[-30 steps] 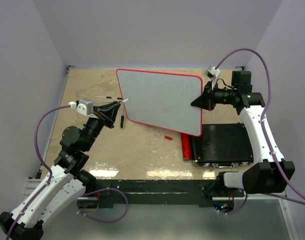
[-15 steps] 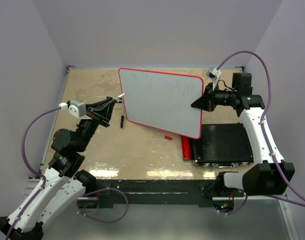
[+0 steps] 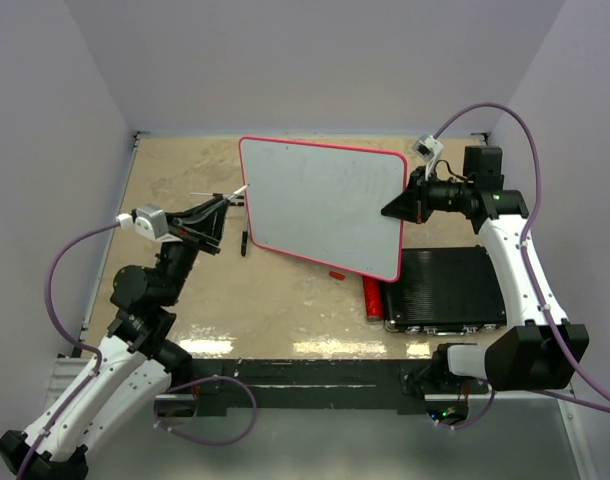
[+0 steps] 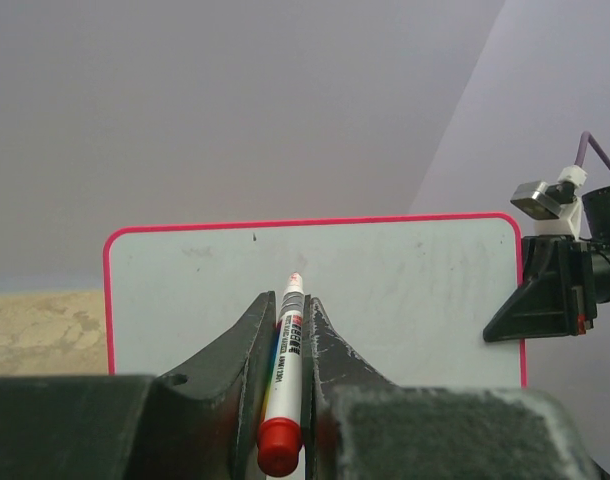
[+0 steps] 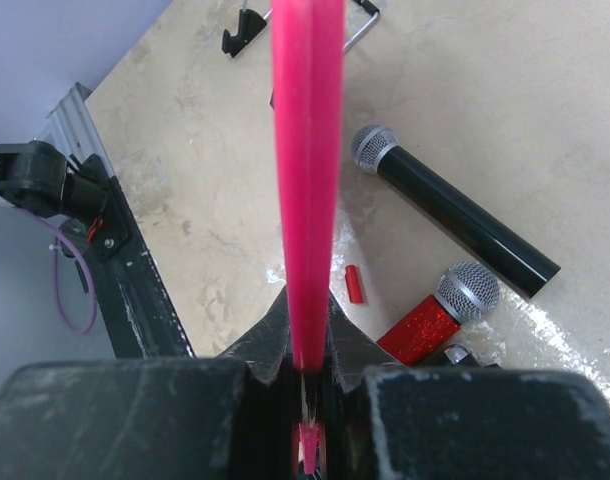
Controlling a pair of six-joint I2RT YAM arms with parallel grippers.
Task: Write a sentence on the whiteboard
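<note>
2 grippers meet at the whiteboard (image 3: 320, 205), which is held tilted up on edge over the table (image 3: 275, 310), its white face turned toward the left arm. The right gripper (image 3: 397, 206) is clamped on the whiteboard's right edge, and the right wrist view shows the red frame pinched between its fingers. The left gripper (image 3: 221, 205) is closed around a marker (image 3: 236, 193) whose tip sits by the middle of the whiteboard's left edge; whether it touches the face I cannot tell. Faint grey smudges show on that face. Near the whiteboard's lower right corner lie a black ribbed case (image 3: 445, 288) and a red glitter microphone (image 3: 371, 295). 1 small red cap (image 3: 336, 273) lies just below the bottom edge. A small black object (image 3: 244, 242) lies beside the whiteboard's left edge.
</note>
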